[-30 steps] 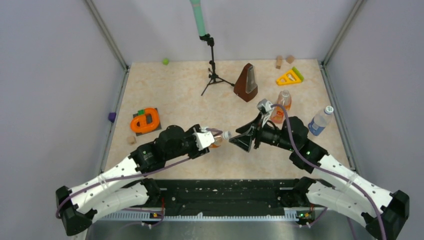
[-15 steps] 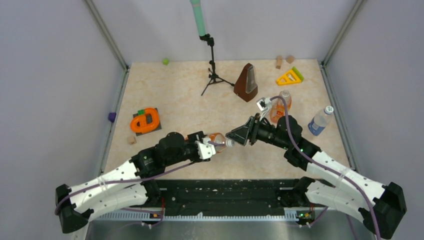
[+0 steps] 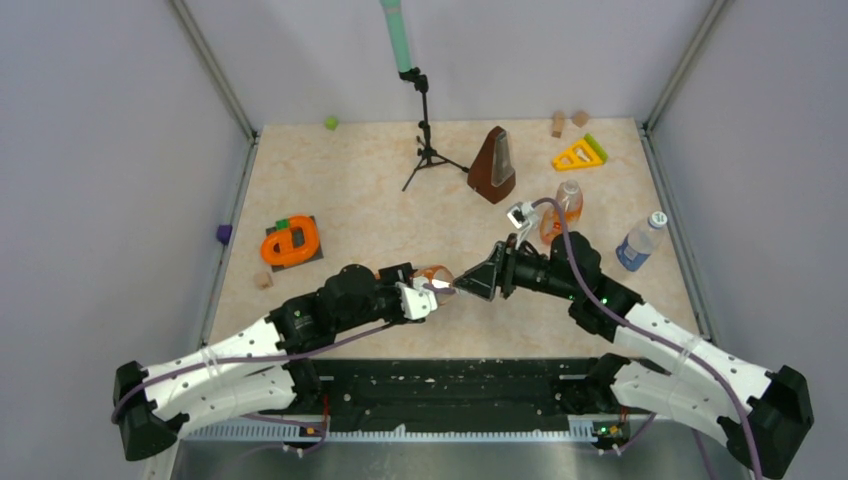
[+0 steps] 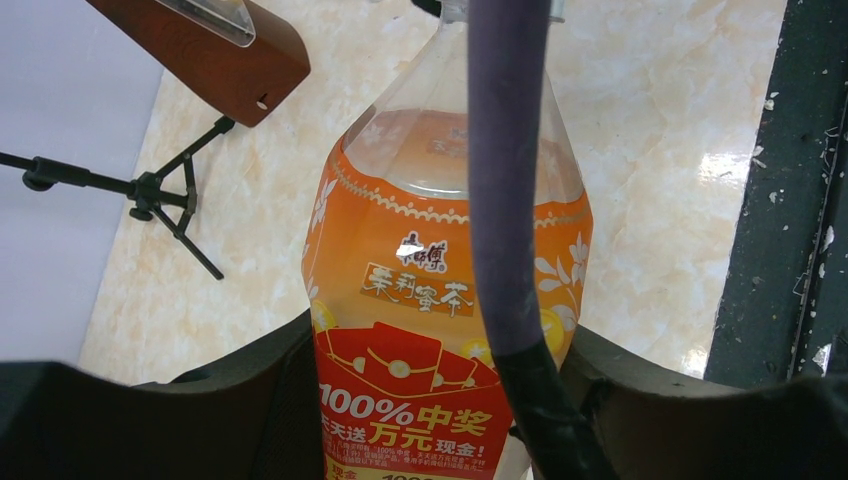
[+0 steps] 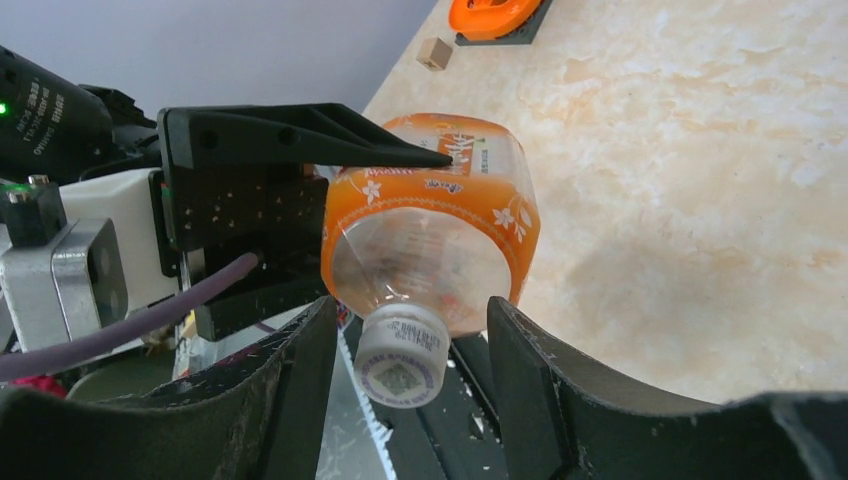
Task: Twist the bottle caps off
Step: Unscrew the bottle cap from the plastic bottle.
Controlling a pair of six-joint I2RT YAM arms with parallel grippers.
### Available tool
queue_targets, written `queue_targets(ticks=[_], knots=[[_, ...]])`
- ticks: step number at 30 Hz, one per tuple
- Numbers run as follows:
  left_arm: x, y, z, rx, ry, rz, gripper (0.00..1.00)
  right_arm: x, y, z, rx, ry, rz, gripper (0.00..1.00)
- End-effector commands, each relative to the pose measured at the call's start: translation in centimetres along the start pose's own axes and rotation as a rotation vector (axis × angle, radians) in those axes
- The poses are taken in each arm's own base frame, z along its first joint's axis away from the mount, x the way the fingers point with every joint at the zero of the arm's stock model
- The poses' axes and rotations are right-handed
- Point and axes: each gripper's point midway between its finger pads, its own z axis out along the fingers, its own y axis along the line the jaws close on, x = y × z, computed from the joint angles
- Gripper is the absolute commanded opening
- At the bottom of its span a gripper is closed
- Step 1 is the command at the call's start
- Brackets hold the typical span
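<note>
Top, left-wrist and right-wrist views of the desk, read from left to right. At the left edge sat a small purple piece. Just inside it were an orange ring on a dark base and a wood block. A green cube lay near the far left corner.

The left end effector reached toward the middle of the near edge. It was pinching the squat bottle by its labelled body. The bottle was turned on its side, orange liquid inside, with its neck pointing at the right arm. The wrist view showed a finger pressed against each side of the label.

The bottle's cap, white and on the neck, sat between the fingers of the right end effector. Those fingers were spread, one on each side of the cap, with a narrow gap visible on both sides.

Toward the far edge, near its middle, stood a tripod and a brown metronome. Right of the metronome stood the slim bottle, partly hidden by the right arm's cable. Two wooden blocks and a yellow triangle lay near the far right corner.

The clear bottle was beside the right edge, carrying its clear-bottle cap. Whether it stood or leaned could not be told.
</note>
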Motion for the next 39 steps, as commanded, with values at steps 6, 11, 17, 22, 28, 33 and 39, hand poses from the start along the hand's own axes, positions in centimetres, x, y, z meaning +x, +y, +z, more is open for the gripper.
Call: queue_targets(ticks=[6,11,17,22,28,33,39], knots=[[0.5,8.2,-3.0,-0.455,0.098,-0.014,0.0,-0.6,1.8,-1.8,-0.032,-0.002,-0.083,0.51],[0.6,8.1,-2.9,-0.451,0.102,-0.025,0.0,-0.5,1.4,-1.9,-0.021,-0.009,-0.086,0.44],[0.7,7.7,-2.7,-0.436,0.097,-0.032,0.0,-0.9,1.5,-1.1,-0.043,-0.029,-0.082,0.22],[0.6,7.3,-2.4,-0.405,0.092,-0.025,0.0,0.4,0.9,-0.7,-0.053,0.04,-0.138,0.14],[-0.2,6.7,-2.4,-0.369,0.08,-0.126,0.0,0.7,1.0,-0.7,-0.094,0.059,-0.273,0.08],[-2.0,5.0,-2.3,-0.247,0.022,-0.203,0.0,1.9,2.6,-0.6,-0.22,0.094,-0.471,0.0],[-4.0,3.3,-3.1,-0.093,-0.039,-0.25,0.0,2.6,3.5,-0.5,-0.33,0.138,-0.673,0.0]])
